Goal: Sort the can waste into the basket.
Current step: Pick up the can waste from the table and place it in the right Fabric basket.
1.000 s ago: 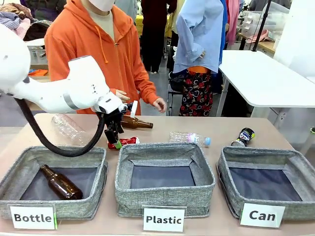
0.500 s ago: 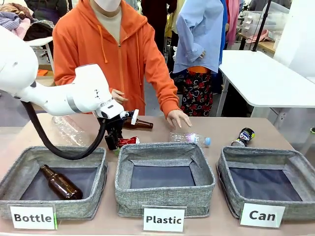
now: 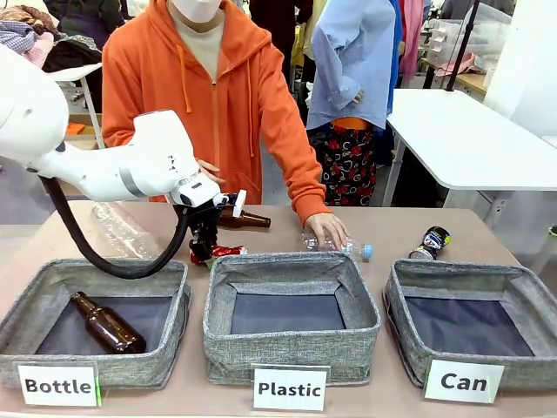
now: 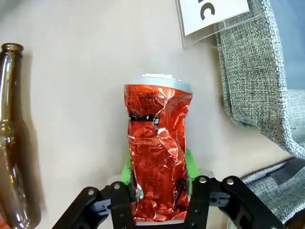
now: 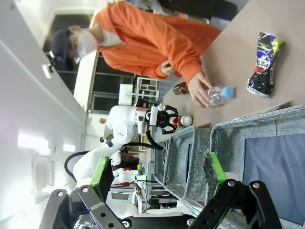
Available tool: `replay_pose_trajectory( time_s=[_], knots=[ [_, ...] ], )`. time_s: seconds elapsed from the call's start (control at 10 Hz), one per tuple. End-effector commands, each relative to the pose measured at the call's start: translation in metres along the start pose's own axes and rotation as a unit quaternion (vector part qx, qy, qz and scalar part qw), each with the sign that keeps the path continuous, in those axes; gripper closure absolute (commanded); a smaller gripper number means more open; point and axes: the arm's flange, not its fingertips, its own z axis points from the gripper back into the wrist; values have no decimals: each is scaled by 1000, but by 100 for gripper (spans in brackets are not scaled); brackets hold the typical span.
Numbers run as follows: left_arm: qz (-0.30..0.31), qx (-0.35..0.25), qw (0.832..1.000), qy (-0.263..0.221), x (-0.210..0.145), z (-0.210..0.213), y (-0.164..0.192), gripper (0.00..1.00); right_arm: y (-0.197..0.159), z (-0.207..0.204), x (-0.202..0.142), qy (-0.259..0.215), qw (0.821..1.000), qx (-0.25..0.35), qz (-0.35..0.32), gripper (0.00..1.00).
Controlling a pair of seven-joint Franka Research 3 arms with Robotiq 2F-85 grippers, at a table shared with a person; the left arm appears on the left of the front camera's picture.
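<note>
Two green pads (image 4: 126, 168) of my left gripper (image 4: 158, 167) apparently clenched the crushed red can (image 4: 157, 124) lengthwise between them; the Can basket (image 3: 522, 373) sat far right.

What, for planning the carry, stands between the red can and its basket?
The grey woven Plastic-labelled basket sits between the crushed shiny red can and the grey woven Can-labelled basket; a person's hand on a clear plastic bottle lies behind it.
</note>
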Motion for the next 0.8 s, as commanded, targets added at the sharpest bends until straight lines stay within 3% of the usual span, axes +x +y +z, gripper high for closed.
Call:
replay_pose_trajectory(
  time_s=[0.0, 0.4, 0.7],
  knots=[
    [11, 2, 1000, -20, 1, 22, -12, 96, 1, -1, 2, -5, 1000, 9, 10, 0],
    [46, 68, 996, -36, -18, 122, -72, 100, 1, -1, 2, -5, 1000, 9, 10, 0],
    [41, 44, 998, -35, -64, 188, -145, 100, 1, -1, 2, -5, 1000, 9, 10, 0]
  ],
)
